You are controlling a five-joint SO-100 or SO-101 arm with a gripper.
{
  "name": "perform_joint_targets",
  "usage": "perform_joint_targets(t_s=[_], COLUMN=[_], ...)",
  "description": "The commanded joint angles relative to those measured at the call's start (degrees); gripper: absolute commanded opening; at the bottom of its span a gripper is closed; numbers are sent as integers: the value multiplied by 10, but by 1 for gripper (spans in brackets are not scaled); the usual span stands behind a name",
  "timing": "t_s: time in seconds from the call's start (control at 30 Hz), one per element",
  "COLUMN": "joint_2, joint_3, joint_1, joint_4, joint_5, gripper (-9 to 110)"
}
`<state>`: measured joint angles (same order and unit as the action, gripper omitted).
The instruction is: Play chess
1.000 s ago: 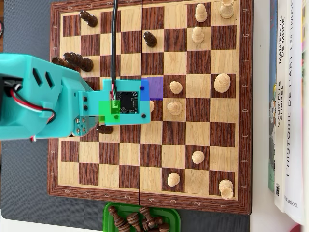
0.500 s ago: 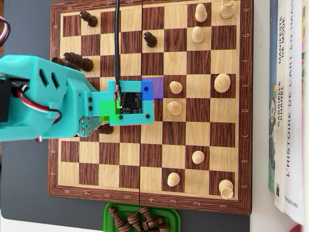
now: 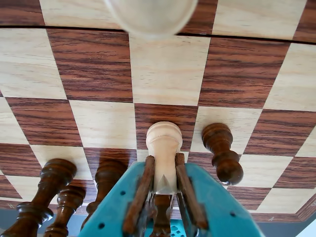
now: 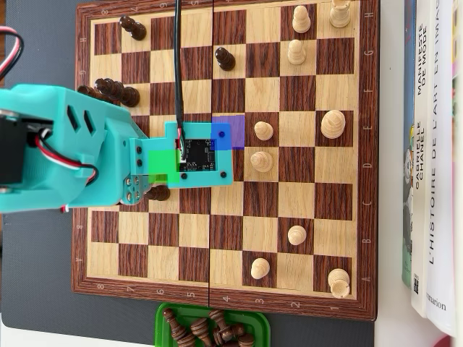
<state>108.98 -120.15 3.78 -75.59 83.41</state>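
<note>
In the wrist view the claw (image 3: pixel 164 185) is clamped on a light piece (image 3: pixel 163 148), brown-padded fingers (image 3: pixel 140 192) pinching both sides of its stem. A dark pawn (image 3: pixel 223 153) stands just beside it at 3 o'clock, more dark pieces (image 3: pixel 49 195) at 8 o'clock. From overhead, the teal arm (image 4: pixel 72 148) covers the chessboard (image 4: pixel 289 181) middle, and a green tray (image 4: pixel 165 318) of captured dark pieces sits at 6 o'clock.

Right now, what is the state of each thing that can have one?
Teal hand: shut on the light wooden piece.
Light wooden piece: upright, held between the fingers.
Dark wooden piece at its right in the wrist view: upright.
Green tray: holds dark pieces lying down.
</note>
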Motion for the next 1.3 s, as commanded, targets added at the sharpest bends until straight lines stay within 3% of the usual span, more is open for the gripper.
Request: perform_joint_targets(t_s=[0.0, 1.27], joint_2=[-4, -5], joint_3=[13, 26], joint_1=[-1, -7], joint_4=[7, 5], joint_5=[-3, -4], gripper=[4, 10])
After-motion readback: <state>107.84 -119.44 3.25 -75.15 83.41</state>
